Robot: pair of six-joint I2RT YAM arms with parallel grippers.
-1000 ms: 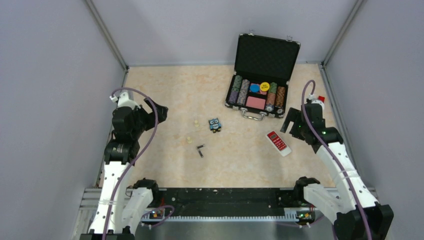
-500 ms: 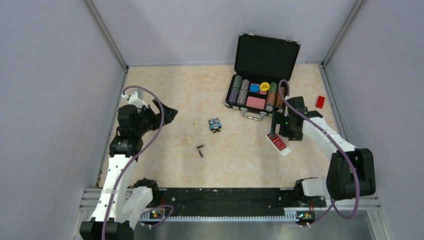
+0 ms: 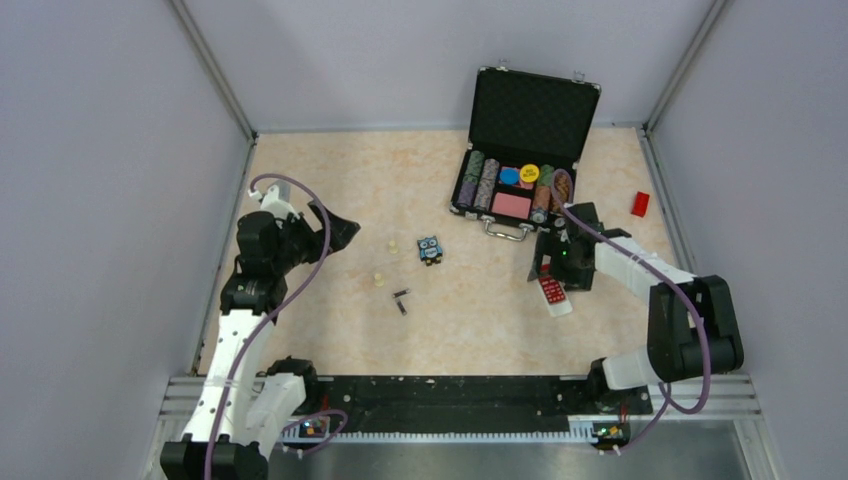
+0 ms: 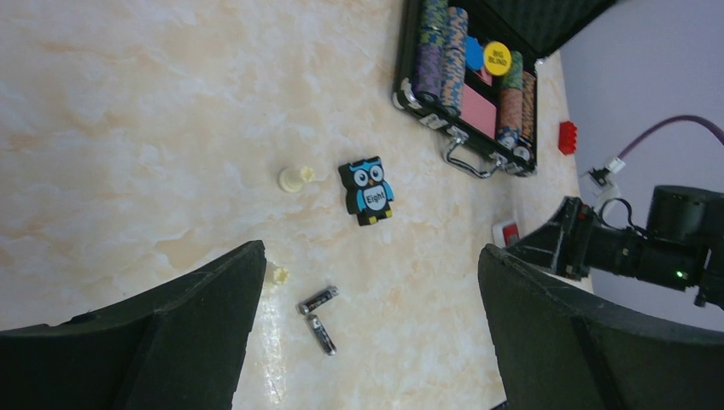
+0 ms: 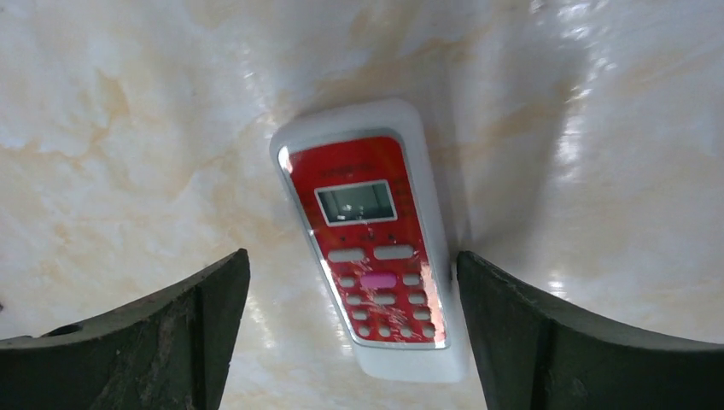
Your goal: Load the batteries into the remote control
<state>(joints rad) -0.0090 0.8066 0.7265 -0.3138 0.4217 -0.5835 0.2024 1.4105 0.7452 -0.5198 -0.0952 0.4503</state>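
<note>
The left gripper hung above the left part of the table with its jaws spread wide and nothing between them. The batteries lay on the bare marble top near the table's middle, to the right of that gripper. They were angled to each other with two ends nearly touching, a cream peg just beside them and the blue owl toy farther back. The left arm was plainly the nearer one to them.

Right of centre, just in front of the open poker chip case, the remote control lay flat with its red button face up. Its battery bay was therefore probably against the table. The right gripper hovered directly over it, wide open and gripping nothing. The remote's long axis ran between the fingers, so closing would catch its narrow width. A small red block sat apart by the right wall.
</note>
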